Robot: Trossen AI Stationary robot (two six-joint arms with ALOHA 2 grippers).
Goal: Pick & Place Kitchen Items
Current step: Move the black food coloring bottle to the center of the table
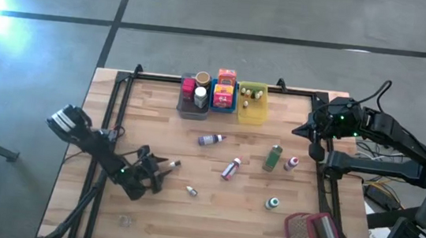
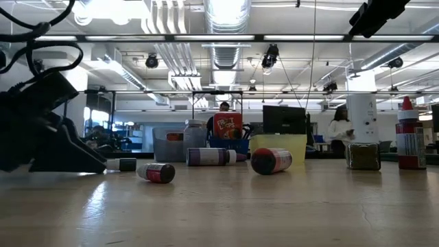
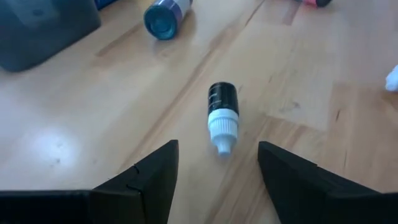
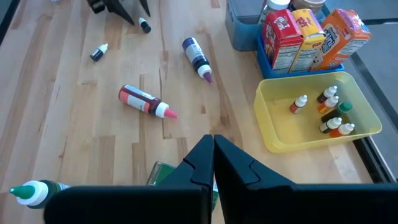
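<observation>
A tiny black bottle with a white cap [image 3: 222, 115] lies on its side on the wooden table, cap end toward my left gripper [image 3: 217, 168]. That gripper is open and low over the table near its left edge [image 1: 158, 170]. Its fingertips stand on either side of the cap, apart from it. More kitchen items lie loose: a second tiny bottle [image 1: 190, 190], a purple-capped bottle [image 1: 211, 139], a red one [image 1: 231, 168], a green bottle [image 1: 273, 157] and a green-capped one [image 1: 272, 203]. My right gripper [image 4: 213, 155] is shut and raised above the table's right side.
Grey [image 1: 193, 97], blue [image 1: 224, 92] and yellow [image 1: 253, 101] bins stand in a row at the far edge, holding jars, boxes and tiny bottles. A red-framed mesh object [image 1: 314, 233] lies at the near right corner. Bare wood spans the near left.
</observation>
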